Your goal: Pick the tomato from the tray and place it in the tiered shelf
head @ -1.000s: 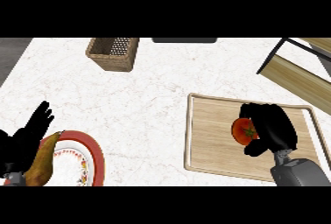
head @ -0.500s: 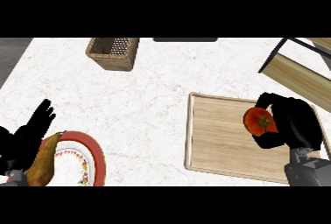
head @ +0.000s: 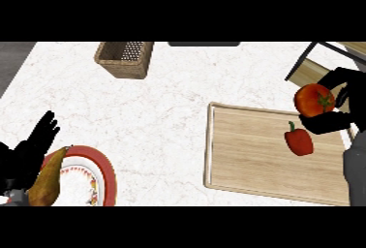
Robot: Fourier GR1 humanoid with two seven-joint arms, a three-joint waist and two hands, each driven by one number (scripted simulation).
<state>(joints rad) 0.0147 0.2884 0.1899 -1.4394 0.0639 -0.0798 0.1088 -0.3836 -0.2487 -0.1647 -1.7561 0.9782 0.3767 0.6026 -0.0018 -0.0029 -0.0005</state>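
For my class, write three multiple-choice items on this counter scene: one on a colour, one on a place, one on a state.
1. The plate has a rim of which colour?
A blue; B red; C green.
2. Where does the red pepper lie?
A on the plate; B on the bare counter; C on the wooden tray.
3. The tomato is:
A held in the right hand; B lying on the tray; C resting on the plate.

Answers: 1 B, the band round the plate is red. 2 C, the pepper rests on the tray's boards. 3 A, black fingers curl round the tomato.
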